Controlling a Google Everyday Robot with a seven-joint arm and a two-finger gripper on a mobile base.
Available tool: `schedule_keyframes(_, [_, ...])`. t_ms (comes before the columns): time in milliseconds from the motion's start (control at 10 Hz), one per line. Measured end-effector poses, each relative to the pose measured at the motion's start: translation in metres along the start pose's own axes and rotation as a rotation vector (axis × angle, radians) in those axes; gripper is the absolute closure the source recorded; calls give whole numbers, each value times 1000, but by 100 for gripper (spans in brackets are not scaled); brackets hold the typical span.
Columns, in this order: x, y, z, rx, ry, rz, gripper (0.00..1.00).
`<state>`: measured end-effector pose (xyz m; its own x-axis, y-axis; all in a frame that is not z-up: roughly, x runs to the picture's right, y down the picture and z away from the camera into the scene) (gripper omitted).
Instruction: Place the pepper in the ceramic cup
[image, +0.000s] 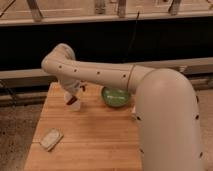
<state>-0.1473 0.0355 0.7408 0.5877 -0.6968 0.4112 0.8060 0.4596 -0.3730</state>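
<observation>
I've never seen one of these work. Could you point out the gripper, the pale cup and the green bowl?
gripper (73, 95), camera view, wrist end above the cup, shut.
ceramic cup (74, 105), camera view, its pale side wall.
green bowl (116, 97), camera view, its inside.

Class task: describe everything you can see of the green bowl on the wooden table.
The green bowl is wide, round and shallow, a glossy light green, standing upright near the back edge of the wooden table. The robot's arm crosses in front and hides its upper rim and right side. It sits to the right of the gripper, apart from it. Whether anything lies inside cannot be told.
</observation>
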Motion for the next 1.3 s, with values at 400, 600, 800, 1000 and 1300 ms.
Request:
schedule_keyframes(400, [0,-14,-1,1,6,-9,100])
schedule_keyframes(600, [0,-20,0,1,11,-14,100])
schedule_keyframes(800, [-2,-26,2,-1,17,-19,100])
schedule_keyframes(1000, [3,-28,4,-1,32,-13,100])
schedule_keyframes(1300, [1,-37,12,-1,42,-11,100])
